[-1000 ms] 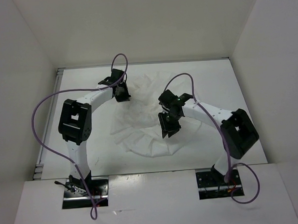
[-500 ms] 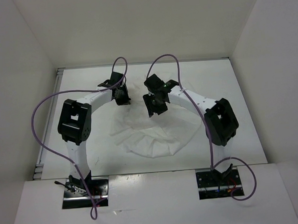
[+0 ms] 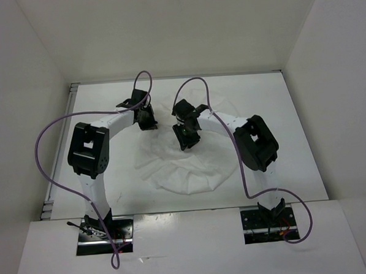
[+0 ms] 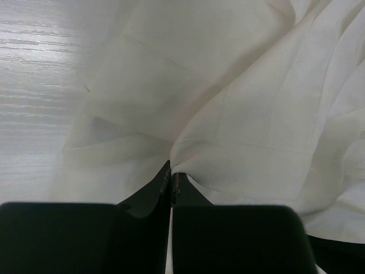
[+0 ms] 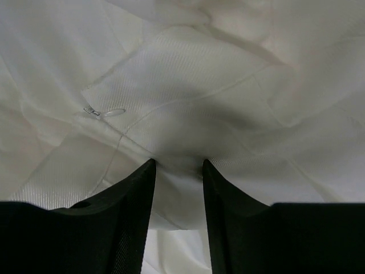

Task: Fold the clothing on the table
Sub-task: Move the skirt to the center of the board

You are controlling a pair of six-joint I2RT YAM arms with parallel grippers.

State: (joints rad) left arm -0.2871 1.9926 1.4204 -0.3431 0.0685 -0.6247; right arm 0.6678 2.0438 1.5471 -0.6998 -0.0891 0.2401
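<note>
The clothing is a thin white creased garment lying rumpled on the middle of the table. My left gripper sits at the garment's far left edge. In the left wrist view the left gripper is shut on a pinched fold of the clothing. My right gripper is close beside it, to its right, over the cloth. In the right wrist view the right gripper is open. Its fingertips press into the clothing, and cloth lies between them.
White walls enclose the table on three sides. A metal edge strip runs down its left side. Purple cables loop above both arms. Bare tabletop shows left of the garment. A small clear tag is on the cloth.
My right arm has swung from the garment's middle right up and left, ending close beside the left gripper. The left gripper has barely moved and stays shut on the cloth.
</note>
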